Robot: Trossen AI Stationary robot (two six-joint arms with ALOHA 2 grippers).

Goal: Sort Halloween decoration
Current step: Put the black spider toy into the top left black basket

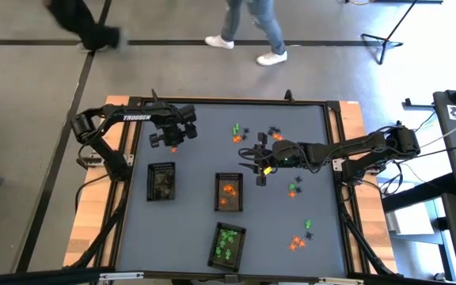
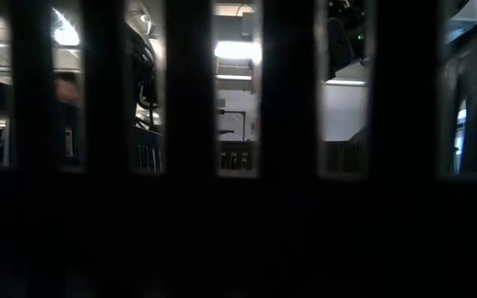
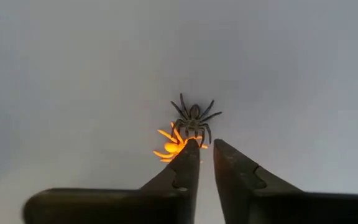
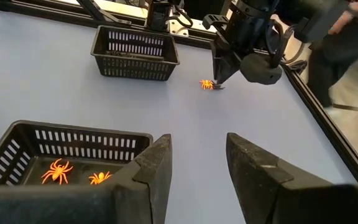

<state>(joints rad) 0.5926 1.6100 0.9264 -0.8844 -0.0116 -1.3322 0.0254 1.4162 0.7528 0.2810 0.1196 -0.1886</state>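
Dark fingertips [image 3: 188, 163] of our left hand [image 3: 201, 149] stand close together with a narrow gap, touching an orange spider [image 3: 171, 147] on the grey table [image 1: 196, 237], a black spider [image 3: 193, 117] just beyond; whether it grips we cannot tell. Our right hand [image 4: 197, 163] hangs open and empty beside the middle basket [image 4: 17, 149] holding orange spiders. Other trinkets lie scattered on the right of the table [image 1: 295, 188], with green ones in the near basket [image 1: 227, 245].
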